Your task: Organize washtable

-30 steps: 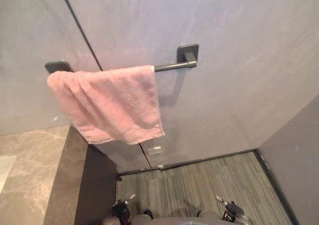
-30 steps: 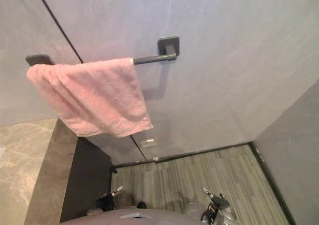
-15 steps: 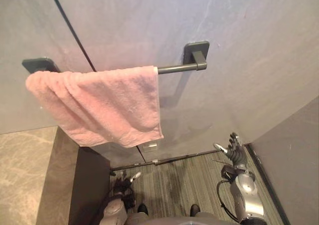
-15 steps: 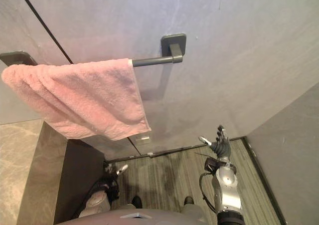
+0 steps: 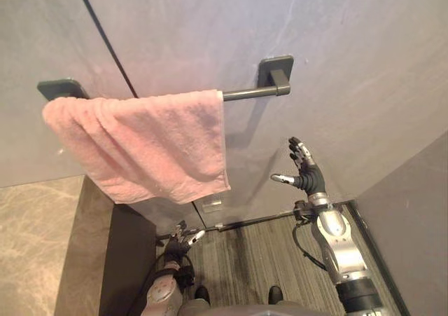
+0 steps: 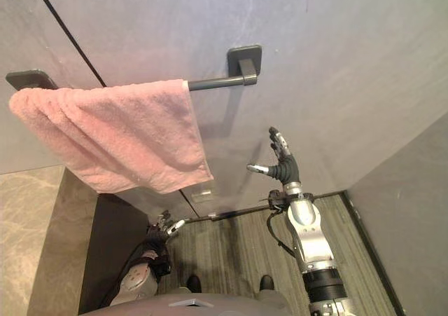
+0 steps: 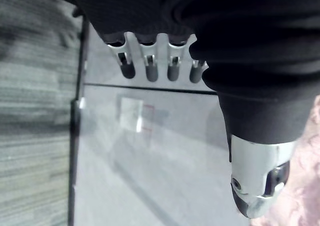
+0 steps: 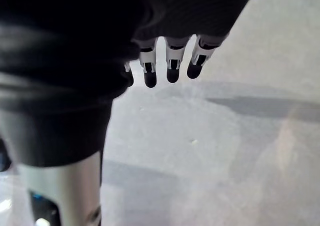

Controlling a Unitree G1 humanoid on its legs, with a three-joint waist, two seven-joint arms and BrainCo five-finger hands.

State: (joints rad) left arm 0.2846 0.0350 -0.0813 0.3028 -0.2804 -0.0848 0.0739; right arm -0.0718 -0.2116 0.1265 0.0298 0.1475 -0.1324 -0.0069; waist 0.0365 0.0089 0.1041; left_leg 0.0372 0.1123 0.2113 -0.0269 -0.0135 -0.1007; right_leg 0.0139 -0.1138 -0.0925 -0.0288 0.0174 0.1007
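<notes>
- Left eye view: you have one pink terry towel (image 5: pixel 143 144) draped askew over the left stretch of one dark metal wall rail (image 5: pixel 248 92). The right hand (image 5: pixel 304 176) is raised under the rail's bare right end, fingers spread and empty. The left hand (image 5: pixel 180 237) hangs low and relaxed.
- Right eye view: the towel looks unstraightened; the task seems barely begun.
- Left wrist view: fingers (image 7: pixel 150 70) straight, grasping nothing.
- Right wrist view: fingers (image 8: pixel 172 68) straight, facing wall.

Right arm (image 5: pixel 341 249): silver-grey shell in rounded sections, with a dark band low down.
Right hand (image 5: pixel 308 181): dark ribbed cover over back and wrist, silver fingers tipped dark.
Left arm (image 5: pixel 159 296): silver-grey and rounded.
Left hand (image 5: pixel 175 249): dark cover with pale fingers.
Fingers (image 7: pixel 150 68): slotted silver links in a row, ending in black rounded tips.
Thumb (image 7: pixel 257 178): glossy silver casing with a small round hole in its side, coming out of a black sleeve.
</notes>
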